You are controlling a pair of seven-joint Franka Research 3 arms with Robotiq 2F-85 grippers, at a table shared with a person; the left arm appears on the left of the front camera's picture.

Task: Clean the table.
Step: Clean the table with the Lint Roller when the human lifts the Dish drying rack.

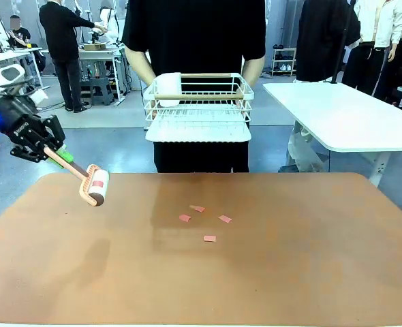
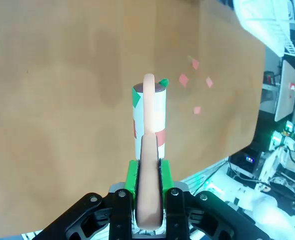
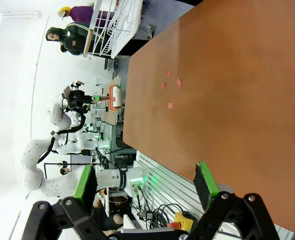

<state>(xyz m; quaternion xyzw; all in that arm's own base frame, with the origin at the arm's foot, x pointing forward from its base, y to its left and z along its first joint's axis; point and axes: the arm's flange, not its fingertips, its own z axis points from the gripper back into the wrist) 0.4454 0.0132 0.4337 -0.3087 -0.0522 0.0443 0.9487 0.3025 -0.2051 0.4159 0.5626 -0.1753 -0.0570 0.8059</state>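
Near edge first: the large reddish-brown matte table with rounded corners spans the front view. The dirt on it is four small pink paper scraps, loosely clustered near the middle, none touching. The rest of the top looks bare.

Left gripper is clamped tight on the peach plastic handle of a lint roller, which has a white roll with red and green marks. In the wrist view the green pads press on both sides of the handle. The roller hangs over the far left corner, off the surface judging by its shadow on the top. The handle's long axis slopes from the gripper down toward the table's middle, with the roll crosswise at the end.

Key relation: the scraps lie to the robot's right of the roll and somewhat nearer the robot, well apart from it — so lower, then sweep right.

Right gripper has its jaws spread wide and empty, off the table's edge. The left arm has the tool — left's move, I'd say.

A person in a black top stands at the far side holding a white wire rack.
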